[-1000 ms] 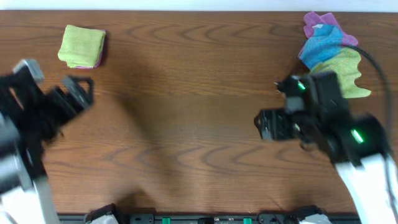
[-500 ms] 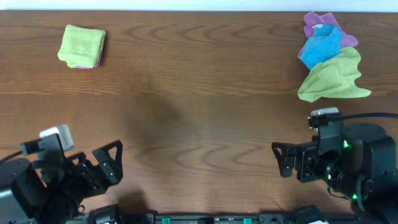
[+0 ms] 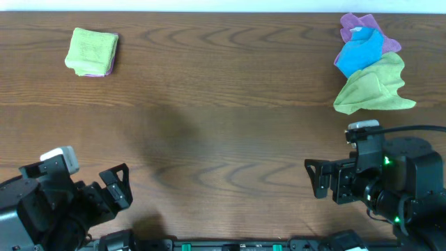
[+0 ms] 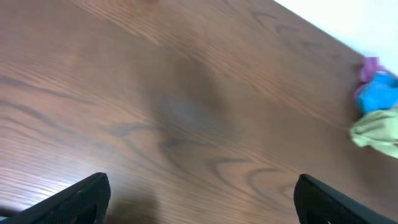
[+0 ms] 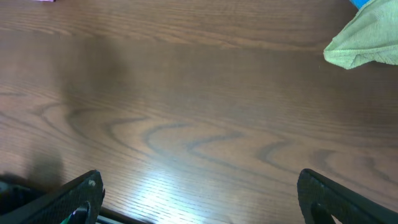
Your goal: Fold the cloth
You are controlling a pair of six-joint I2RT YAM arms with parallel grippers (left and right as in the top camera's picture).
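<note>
A pile of crumpled cloths lies at the table's far right: an olive-green cloth, a blue cloth and a purple cloth. The pile shows small in the left wrist view, and the green cloth's edge shows in the right wrist view. A folded yellow-green cloth lies on a pink one at the far left. My left gripper is open and empty at the front left. My right gripper is open and empty at the front right, well short of the pile.
The brown wooden table spans the view, with a white wall strip along its far edge. The arm bases and green-lit mounts sit along the front edge.
Both arms have drawn back from the middle of the table to the front edge. In the last half second the left arm shifted slightly further back; the right arm held still.
</note>
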